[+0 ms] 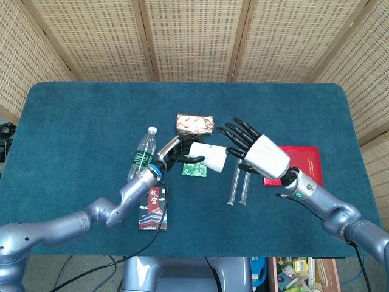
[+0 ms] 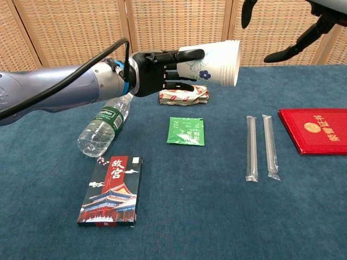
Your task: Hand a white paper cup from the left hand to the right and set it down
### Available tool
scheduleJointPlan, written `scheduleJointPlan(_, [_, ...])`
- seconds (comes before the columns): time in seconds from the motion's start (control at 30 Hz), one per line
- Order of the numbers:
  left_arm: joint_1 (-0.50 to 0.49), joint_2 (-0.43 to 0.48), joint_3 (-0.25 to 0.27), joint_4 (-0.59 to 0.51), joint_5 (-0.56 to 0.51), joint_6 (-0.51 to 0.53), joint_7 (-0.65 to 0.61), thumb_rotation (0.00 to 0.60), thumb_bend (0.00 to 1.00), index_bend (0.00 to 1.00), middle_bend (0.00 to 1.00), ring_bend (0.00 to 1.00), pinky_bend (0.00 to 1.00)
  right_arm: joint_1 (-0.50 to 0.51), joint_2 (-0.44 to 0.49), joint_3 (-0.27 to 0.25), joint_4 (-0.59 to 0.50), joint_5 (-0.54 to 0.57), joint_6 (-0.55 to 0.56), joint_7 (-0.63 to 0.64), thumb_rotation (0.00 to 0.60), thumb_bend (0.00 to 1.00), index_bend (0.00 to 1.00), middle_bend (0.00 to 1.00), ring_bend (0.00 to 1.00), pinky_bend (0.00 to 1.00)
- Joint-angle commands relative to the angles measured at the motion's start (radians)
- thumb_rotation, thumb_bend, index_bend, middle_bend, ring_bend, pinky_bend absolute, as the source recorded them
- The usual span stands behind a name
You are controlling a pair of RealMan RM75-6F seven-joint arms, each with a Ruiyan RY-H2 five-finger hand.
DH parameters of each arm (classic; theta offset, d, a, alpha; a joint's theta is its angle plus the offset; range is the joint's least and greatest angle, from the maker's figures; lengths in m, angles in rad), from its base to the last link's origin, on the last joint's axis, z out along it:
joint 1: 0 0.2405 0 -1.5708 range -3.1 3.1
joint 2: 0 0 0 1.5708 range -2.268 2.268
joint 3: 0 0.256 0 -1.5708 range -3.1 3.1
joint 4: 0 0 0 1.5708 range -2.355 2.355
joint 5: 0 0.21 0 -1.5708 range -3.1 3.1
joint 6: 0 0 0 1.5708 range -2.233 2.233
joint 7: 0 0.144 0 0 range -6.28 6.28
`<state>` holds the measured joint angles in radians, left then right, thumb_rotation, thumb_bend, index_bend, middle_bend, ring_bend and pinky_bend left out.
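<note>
My left hand (image 1: pixel 176 152) (image 2: pixel 157 71) grips a white paper cup (image 1: pixel 208 154) (image 2: pixel 214 63) with a blue flower print. The cup lies sideways in the air above the table, its mouth facing right. My right hand (image 1: pixel 258 152) hovers just to the right of the cup's mouth, fingers spread, holding nothing. Only the fingertips (image 2: pixel 282 53) of that hand show in the chest view, at the top right edge. A small gap separates the right hand from the cup.
On the blue table (image 1: pixel 73 121) lie a plastic water bottle (image 1: pixel 141 161), a picture box (image 1: pixel 154 208), a green sachet (image 2: pixel 186 131), a wrapped snack (image 1: pixel 195 124), two clear straws (image 1: pixel 239 177) and a red booklet (image 1: pixel 304 163).
</note>
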<state>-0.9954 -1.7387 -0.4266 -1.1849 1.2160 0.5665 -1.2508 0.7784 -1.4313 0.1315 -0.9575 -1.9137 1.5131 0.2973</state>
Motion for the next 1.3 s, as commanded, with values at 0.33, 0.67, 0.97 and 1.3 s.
scheduleJointPlan(0.33, [0.012,0.002,-0.024,-0.026,-0.033,-0.02,0.03,0.6,0.2,0.46,0.48,0.53,0.5,0.043,-0.069,-0.026,0.056,0.002,0.019,-0.011,0.6,0.3,0.54,0.0,0.0,0.03])
scheduleJointPlan(0.67, [0.027,-0.001,-0.03,-0.036,-0.033,-0.037,0.033,0.6,0.2,0.46,0.48,0.53,0.5,0.065,-0.102,-0.035,0.09,0.016,0.028,-0.032,0.6,0.4,0.56,0.0,0.0,0.05])
scheduleJointPlan(0.97, [0.037,0.005,-0.055,-0.043,-0.053,-0.098,-0.008,0.6,0.2,0.46,0.48,0.53,0.5,0.077,-0.131,-0.045,0.111,0.027,0.045,-0.035,0.6,0.42,0.56,0.0,0.0,0.07])
scheduleJointPlan(1.3, [0.041,0.032,-0.067,-0.051,-0.02,-0.162,-0.016,0.6,0.2,0.46,0.45,0.53,0.5,0.083,-0.172,-0.056,0.166,0.034,0.082,-0.008,0.6,0.44,0.57,0.0,0.0,0.11])
